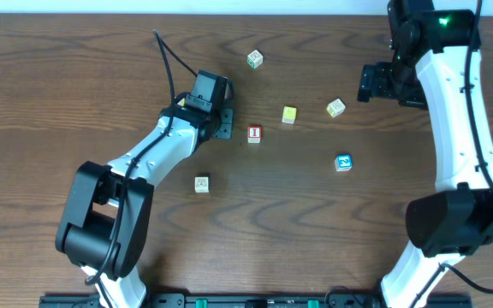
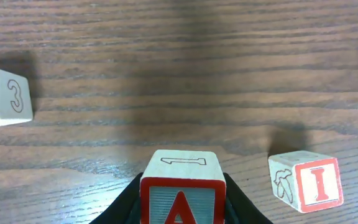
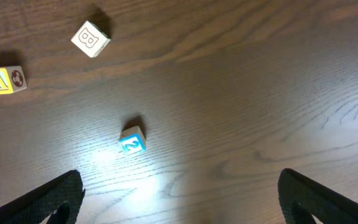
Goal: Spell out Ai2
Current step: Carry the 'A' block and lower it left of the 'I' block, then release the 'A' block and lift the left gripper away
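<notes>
My left gripper (image 2: 182, 210) is shut on the red "A" block (image 2: 180, 180), low over the table. In the overhead view the gripper (image 1: 222, 123) hides that block. The red "I" block (image 2: 306, 180) stands just right of it, apart from it, and shows beside the gripper from overhead (image 1: 254, 133). The blue "2" block (image 1: 342, 162) lies to the right and also shows in the right wrist view (image 3: 132, 140). My right gripper (image 3: 185, 202) is open and empty, high over the far right of the table (image 1: 375, 83).
A yellow "M" block (image 1: 289, 114), a "B" block (image 1: 335, 107) and another block (image 1: 255, 58) lie at the back. A pale block (image 1: 201, 184) sits nearer the front. A block with a "3" (image 2: 5, 96) shows in the left wrist view.
</notes>
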